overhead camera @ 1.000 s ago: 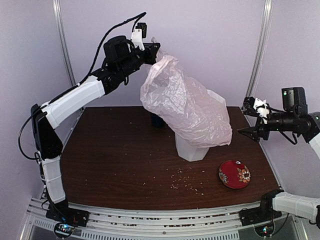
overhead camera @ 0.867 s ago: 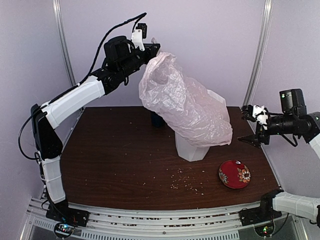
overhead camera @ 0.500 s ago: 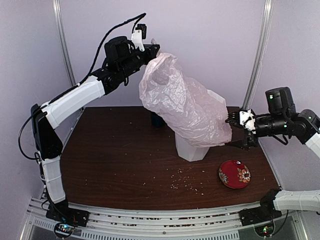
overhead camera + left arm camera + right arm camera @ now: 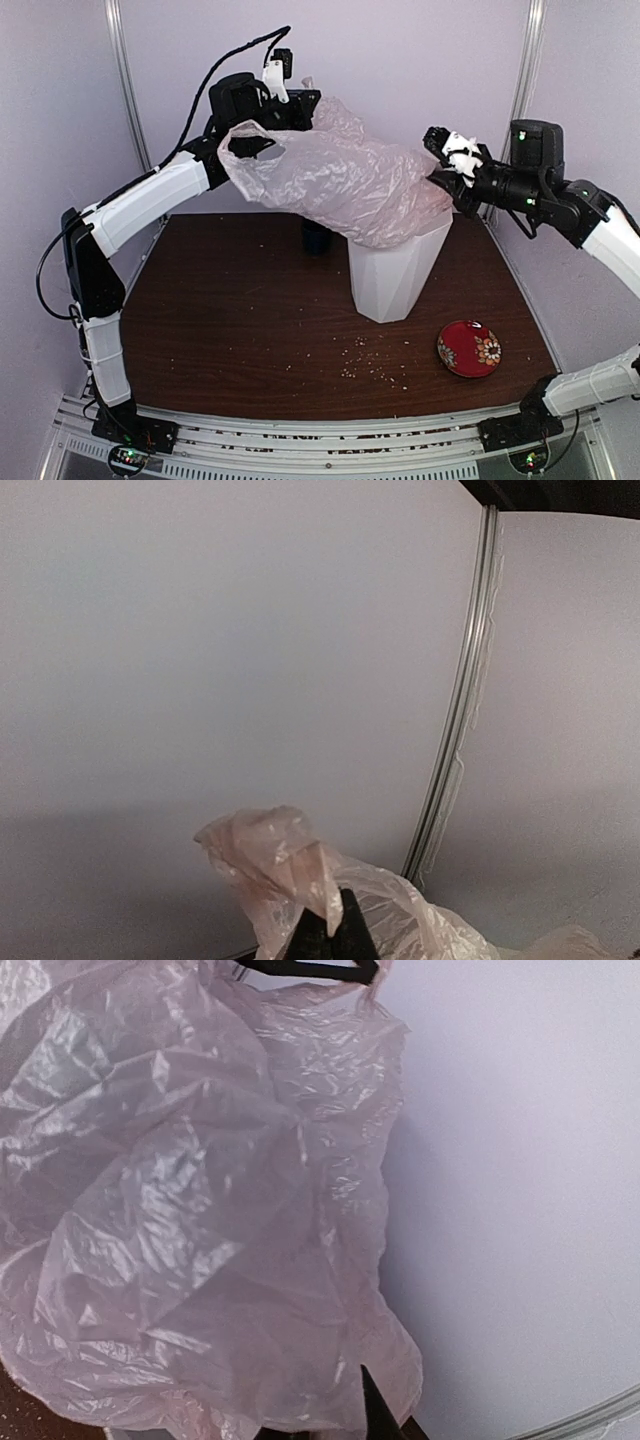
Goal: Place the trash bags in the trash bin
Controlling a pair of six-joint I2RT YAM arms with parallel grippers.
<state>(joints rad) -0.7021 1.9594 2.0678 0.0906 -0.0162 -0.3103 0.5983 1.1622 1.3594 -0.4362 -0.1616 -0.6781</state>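
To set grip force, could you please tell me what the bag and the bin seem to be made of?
The bag: thin plastic film, pale pink, translucent and glossy; it crinkles and shows glints. The bin: probably rigid plastic, white, smooth and fairly matte; its flat facets keep sharp edges.

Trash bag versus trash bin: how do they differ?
The trash bag is pale pink, crinkly and translucent; the trash bin is white, opaque and faceted. The bag hangs stretched between the left gripper and right gripper; the bin stands upright on the table. The bag spreads wider than the bin's mouth.
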